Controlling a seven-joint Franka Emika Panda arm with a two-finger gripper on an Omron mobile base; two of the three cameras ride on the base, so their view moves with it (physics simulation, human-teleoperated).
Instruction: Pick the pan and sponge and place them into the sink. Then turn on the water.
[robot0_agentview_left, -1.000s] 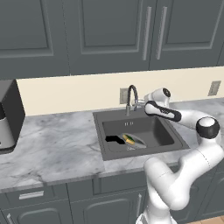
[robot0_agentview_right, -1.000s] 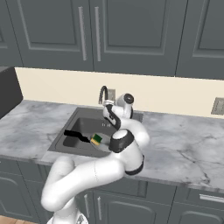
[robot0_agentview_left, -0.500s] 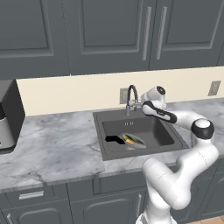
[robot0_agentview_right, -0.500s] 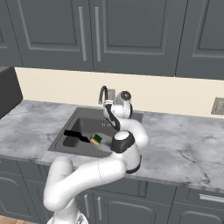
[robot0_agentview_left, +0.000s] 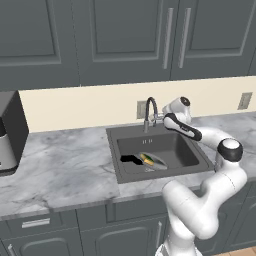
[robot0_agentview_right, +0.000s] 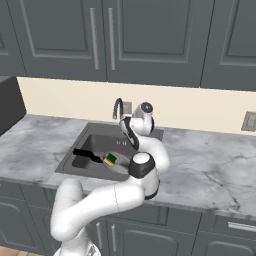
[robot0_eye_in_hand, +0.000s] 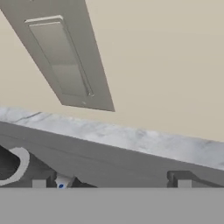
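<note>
The silver pan (robot0_agentview_left: 156, 161) lies in the dark sink (robot0_agentview_left: 185, 148) with its black handle pointing left. The green and yellow sponge (robot0_agentview_left: 147, 160) rests on it. From the right base view, the pan (robot0_agentview_right: 119, 163) and the sponge (robot0_agentview_right: 110, 159) sit in the front half of the sink (robot0_agentview_right: 95, 142). My gripper (robot0_agentview_left: 161, 119) hovers open and empty at the rear rim, just right of the gooseneck faucet (robot0_agentview_left: 150, 108). In the hand view the gripper (robot0_eye_in_hand: 111, 181) faces the back wall with its fingertips (robot0_eye_in_hand: 41, 182) wide apart. No water falls from the faucet (robot0_agentview_right: 118, 107).
A grey wall plate (robot0_eye_in_hand: 65, 65) is set in the cream backsplash behind the faucet. Marble counter (robot0_agentview_left: 60, 170) runs on both sides of the sink. A dark appliance (robot0_agentview_left: 9, 132) stands at the far left. Dark cabinets hang above.
The hand has edged slightly up and back toward the wall beside the faucet. The pan and the sponge have stayed put in the sink.
</note>
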